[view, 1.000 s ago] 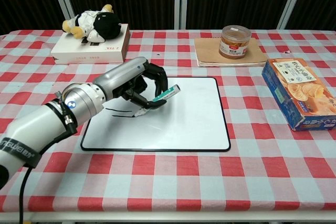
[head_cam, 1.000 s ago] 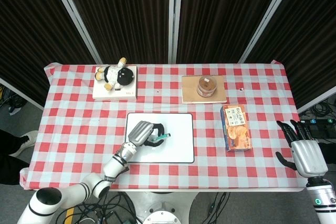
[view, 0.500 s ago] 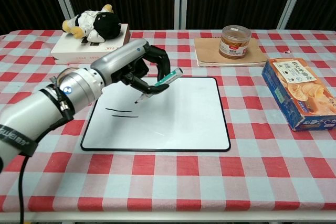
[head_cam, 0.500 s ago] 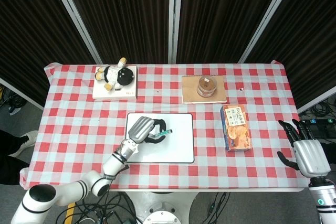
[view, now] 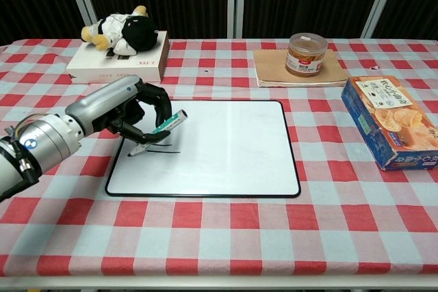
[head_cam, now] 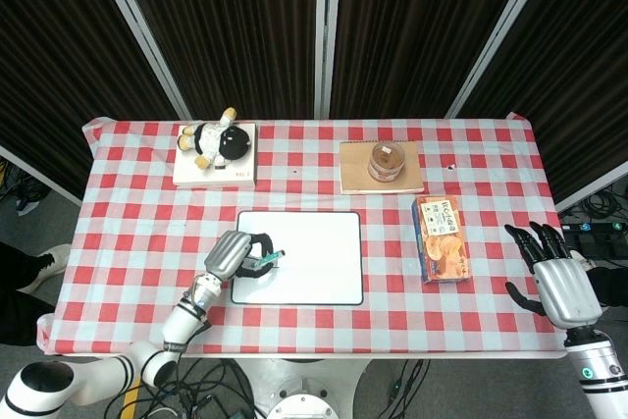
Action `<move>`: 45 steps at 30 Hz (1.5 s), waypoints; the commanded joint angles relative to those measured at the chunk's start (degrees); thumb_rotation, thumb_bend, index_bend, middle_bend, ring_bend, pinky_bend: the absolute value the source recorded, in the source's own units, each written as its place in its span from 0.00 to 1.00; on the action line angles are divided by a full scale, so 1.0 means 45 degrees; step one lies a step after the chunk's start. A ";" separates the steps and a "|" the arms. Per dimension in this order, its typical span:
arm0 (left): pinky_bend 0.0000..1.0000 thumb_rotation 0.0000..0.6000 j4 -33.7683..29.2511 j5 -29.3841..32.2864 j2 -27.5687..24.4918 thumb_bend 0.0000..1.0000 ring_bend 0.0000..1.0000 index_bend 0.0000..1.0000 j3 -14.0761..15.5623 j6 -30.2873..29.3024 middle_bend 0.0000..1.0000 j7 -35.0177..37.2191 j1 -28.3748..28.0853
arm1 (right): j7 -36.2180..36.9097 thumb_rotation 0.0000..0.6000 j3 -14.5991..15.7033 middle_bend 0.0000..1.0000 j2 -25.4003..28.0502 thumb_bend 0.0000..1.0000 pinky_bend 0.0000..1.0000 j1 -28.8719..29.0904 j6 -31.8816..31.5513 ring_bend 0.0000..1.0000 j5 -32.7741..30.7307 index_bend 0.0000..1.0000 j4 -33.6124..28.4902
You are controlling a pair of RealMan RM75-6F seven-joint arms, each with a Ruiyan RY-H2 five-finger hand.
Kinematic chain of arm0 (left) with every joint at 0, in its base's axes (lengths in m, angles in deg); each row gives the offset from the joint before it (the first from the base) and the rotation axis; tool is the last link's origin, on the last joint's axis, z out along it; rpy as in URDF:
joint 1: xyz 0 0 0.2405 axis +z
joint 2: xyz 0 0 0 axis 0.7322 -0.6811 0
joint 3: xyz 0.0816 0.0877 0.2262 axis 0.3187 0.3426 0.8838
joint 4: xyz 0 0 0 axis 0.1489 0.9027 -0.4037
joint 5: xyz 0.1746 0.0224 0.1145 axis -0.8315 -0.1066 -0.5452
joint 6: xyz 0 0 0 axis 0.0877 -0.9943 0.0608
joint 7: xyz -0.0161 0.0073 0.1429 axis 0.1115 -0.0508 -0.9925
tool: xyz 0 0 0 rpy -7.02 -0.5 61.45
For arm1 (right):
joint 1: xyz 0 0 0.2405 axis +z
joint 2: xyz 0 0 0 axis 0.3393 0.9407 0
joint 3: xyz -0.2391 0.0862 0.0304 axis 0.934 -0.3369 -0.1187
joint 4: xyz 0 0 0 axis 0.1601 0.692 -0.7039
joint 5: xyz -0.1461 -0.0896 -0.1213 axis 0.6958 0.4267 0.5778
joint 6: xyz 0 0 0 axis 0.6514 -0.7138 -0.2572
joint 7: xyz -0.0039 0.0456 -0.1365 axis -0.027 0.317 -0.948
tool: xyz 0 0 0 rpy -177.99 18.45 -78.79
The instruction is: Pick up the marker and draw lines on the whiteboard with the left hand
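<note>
The whiteboard (view: 226,148) (head_cam: 314,252) lies flat on the checked table, with short black lines (view: 164,147) near its left side. My left hand (view: 126,107) (head_cam: 234,256) hovers over the board's left edge and grips a green-and-white marker (view: 161,129) (head_cam: 265,261). The marker slants down to the left, its tip at the board's left part by the drawn lines. My right hand (head_cam: 554,277) hangs off the table's right edge in the head view, fingers spread, holding nothing.
A plush toy (view: 123,31) lies on a white box (view: 120,63) at the back left. An amber jar (view: 305,54) stands on a brown pad (view: 294,70) at the back. An orange snack box (view: 389,121) lies right of the board.
My left hand has carried the marker leftward, from the board's upper middle to its left edge, and the tip is now by the drawn lines. The right hand barely shifted.
</note>
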 commanded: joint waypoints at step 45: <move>1.00 1.00 -0.2550 0.1256 -0.3544 0.40 0.92 0.61 -0.1369 0.2334 0.59 -0.4342 -0.1214 | 0.1010 1.00 0.0023 0.15 0.0208 0.19 0.00 -0.0348 -0.0493 0.00 0.0104 0.03 0.0645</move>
